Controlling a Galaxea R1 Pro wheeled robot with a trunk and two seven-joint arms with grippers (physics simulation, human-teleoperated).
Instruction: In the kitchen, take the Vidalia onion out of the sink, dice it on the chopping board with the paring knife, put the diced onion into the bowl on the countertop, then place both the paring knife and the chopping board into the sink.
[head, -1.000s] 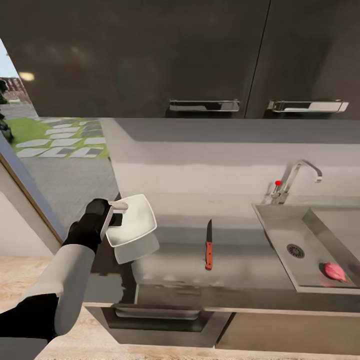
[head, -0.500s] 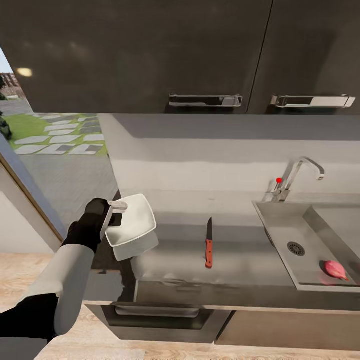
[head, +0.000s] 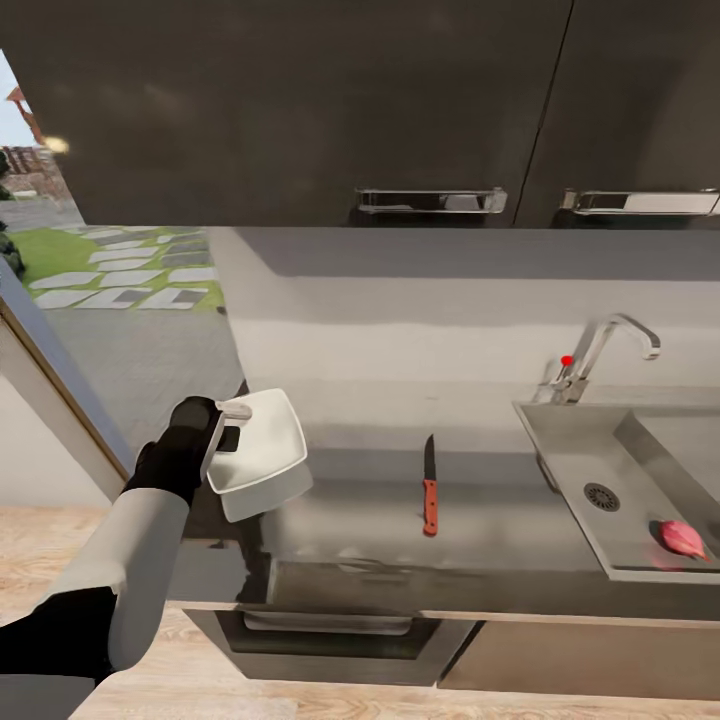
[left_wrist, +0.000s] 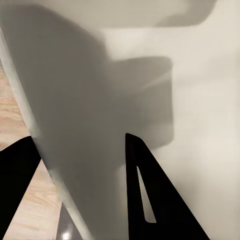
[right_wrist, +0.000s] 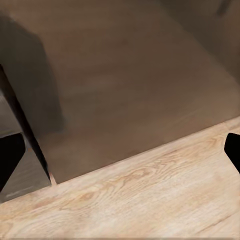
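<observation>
At left of the head frame, left fingers (head: 232, 425) clamped on the tilted bowl (head: 262, 452) rim above the surface edge (head: 330, 585); could slip off. Right fingers (right_wrist: 120, 150) spread wide. Vidalia onion (head: 683, 538) in sink (head: 575, 450), lower right.

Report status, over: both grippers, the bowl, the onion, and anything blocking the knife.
Left gripper shut on the bowl, held tilted at the countertop's left end. Right gripper open, empty, over floor. Vidalia onion in the sink. Paring knife unobstructed.
</observation>
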